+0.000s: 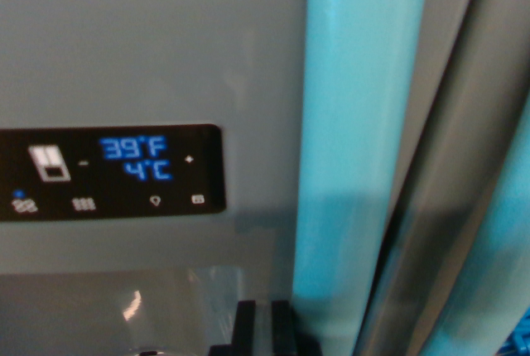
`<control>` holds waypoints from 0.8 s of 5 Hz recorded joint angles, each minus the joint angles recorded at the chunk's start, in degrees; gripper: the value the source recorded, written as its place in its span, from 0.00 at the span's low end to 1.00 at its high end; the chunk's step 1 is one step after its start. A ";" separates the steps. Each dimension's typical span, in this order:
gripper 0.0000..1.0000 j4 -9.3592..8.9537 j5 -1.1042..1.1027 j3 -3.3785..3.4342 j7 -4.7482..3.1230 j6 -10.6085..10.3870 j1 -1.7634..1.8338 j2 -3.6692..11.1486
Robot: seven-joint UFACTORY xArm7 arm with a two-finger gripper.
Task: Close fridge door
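While its two dark fingertips [263, 327] peek up at the bottom edge, the end effector [263, 331] sits just beside a glossy teal handle [360, 124]; whether it is open or closed cannot be told. One fridge door [149, 41] fills the wrist view's left, carrying one lit display panel [112, 172] reading 39°F and 4°C. A dark seam [414, 207] divides it from a second door [480, 124] and second handle [497, 273]. Pushing off-centre could let the fingertips slip off the curved handle, probably leaving the door ajar.

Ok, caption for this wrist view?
Claw close against fridge door beside its handle, below display reading 39°F.
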 joint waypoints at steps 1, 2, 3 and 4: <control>1.00 1.01 0.00 -0.13 0.00 0.00 0.00 1.11; 1.00 1.01 0.00 -0.13 0.00 0.00 0.00 1.11; 1.00 1.16 0.00 -0.16 0.00 -0.01 0.00 1.32; 1.00 1.16 0.00 -0.16 0.00 -0.01 0.00 1.32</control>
